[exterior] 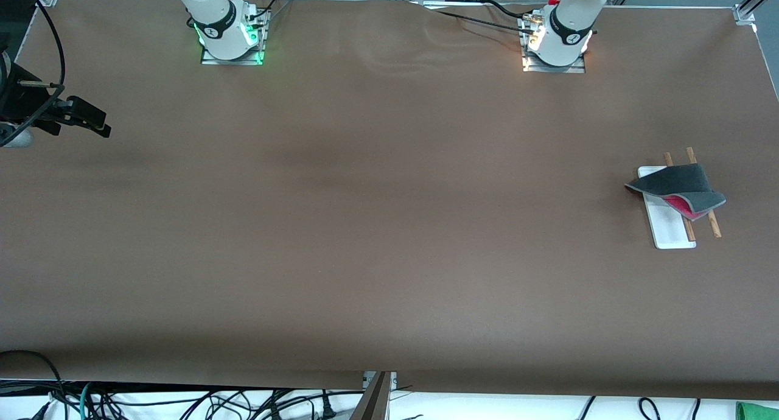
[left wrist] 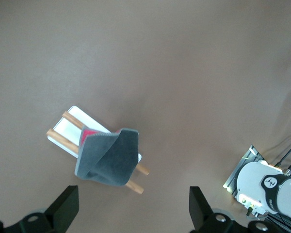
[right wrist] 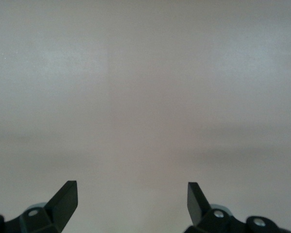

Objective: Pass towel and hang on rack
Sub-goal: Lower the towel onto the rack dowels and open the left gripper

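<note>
The towel [exterior: 678, 185] hangs draped over the rack [exterior: 669, 230] toward the left arm's end of the table, grey side up with a bit of pink-red showing underneath. The left wrist view shows the towel [left wrist: 109, 158] folded over the rack's two wooden rods [left wrist: 63, 138] from high above. My left gripper [left wrist: 133, 199] is open and empty, well above the table and apart from the towel; it is out of the front view. My right gripper [exterior: 97, 123] is open and empty [right wrist: 132, 194] over bare table at the right arm's end.
The brown table cover [exterior: 365, 225] stretches between the two arms. The right arm's base [exterior: 228, 33] and the left arm's base [exterior: 557, 39] stand at the table's edge farthest from the front camera. Cables [exterior: 182, 402] lie below the nearest edge.
</note>
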Motion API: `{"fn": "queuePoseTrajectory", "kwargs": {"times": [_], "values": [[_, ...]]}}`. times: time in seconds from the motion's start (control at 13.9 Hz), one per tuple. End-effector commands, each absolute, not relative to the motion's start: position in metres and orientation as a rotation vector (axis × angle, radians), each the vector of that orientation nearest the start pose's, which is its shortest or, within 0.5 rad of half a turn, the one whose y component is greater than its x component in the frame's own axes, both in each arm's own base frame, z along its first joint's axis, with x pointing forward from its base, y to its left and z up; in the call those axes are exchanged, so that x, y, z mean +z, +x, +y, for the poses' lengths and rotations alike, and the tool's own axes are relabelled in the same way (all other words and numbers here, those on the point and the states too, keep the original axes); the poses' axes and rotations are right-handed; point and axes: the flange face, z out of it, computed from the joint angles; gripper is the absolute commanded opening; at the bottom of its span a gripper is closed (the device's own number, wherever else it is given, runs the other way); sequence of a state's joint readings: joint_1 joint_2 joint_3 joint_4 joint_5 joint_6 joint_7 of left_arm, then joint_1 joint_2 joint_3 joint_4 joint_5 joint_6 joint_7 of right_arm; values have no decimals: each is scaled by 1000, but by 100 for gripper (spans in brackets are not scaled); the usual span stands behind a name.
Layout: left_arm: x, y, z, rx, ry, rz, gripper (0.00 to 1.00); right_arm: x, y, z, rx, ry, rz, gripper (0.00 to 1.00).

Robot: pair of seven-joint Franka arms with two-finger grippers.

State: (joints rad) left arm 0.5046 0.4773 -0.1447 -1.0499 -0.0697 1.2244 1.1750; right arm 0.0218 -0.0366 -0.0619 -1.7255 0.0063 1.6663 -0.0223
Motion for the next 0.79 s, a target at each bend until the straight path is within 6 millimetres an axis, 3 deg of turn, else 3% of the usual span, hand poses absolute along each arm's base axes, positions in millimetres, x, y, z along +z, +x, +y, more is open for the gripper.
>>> {"fn": "queuePoseTrajectory", "kwargs": {"times": [0.0,0.14,0.72], "values": [[567,613,178,295,-3102,1289,100,583,550,-17,5,-3139,-41,100],[569,623,134,325,-3110,1198,100,582,550,-17,7,-3139,-43,100],[574,635,15,397,-3068,946,100,579,552,-16,17,-3137,-60,100]]}}
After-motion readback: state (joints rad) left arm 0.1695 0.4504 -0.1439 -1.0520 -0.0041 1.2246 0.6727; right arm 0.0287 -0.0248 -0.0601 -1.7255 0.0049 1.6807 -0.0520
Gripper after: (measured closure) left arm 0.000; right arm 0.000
